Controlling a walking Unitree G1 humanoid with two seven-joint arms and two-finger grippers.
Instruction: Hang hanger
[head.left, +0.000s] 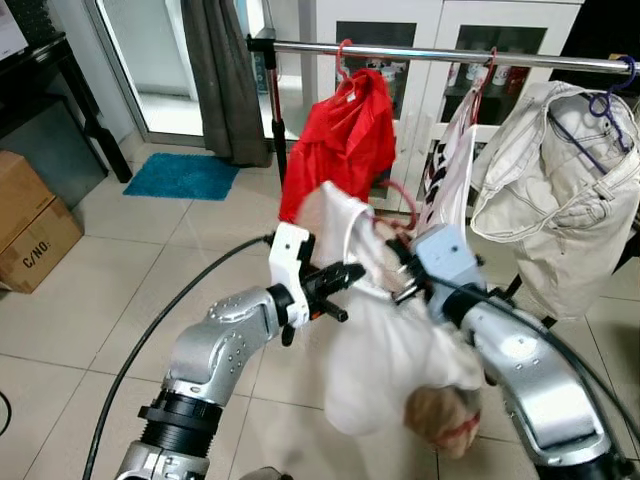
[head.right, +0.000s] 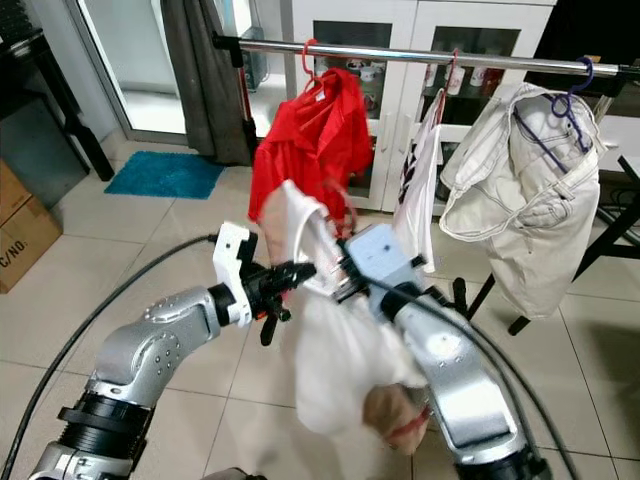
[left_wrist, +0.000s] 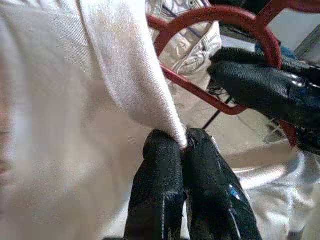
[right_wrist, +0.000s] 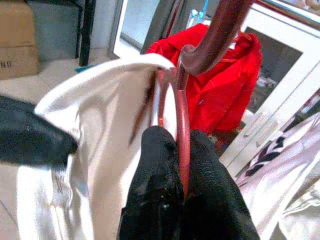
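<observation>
A white garment (head.left: 380, 350) hangs between my two arms, below a chrome rail (head.left: 430, 52). My left gripper (left_wrist: 186, 137) is shut on a folded edge of the white garment (left_wrist: 60, 125). In the head view that left gripper (head.left: 345, 276) sits at the cloth's left side. My right gripper (right_wrist: 179, 137) is shut on a red hanger (right_wrist: 183, 107), whose hook (left_wrist: 220, 15) curves above the cloth. The right gripper (head.left: 405, 272) is pressed close to the garment's collar. On the rail hang a red shirt (head.left: 345, 140), a white printed top (head.left: 450, 170) and beige trousers (head.left: 560, 190).
Free rail (head.left: 300, 46) shows to the left of the red shirt. Cardboard boxes (head.left: 30, 215) stand at the left wall, a blue mat (head.left: 180, 175) lies by the grey curtain (head.left: 225, 80). A white cabinet (head.left: 420, 25) is behind the rack.
</observation>
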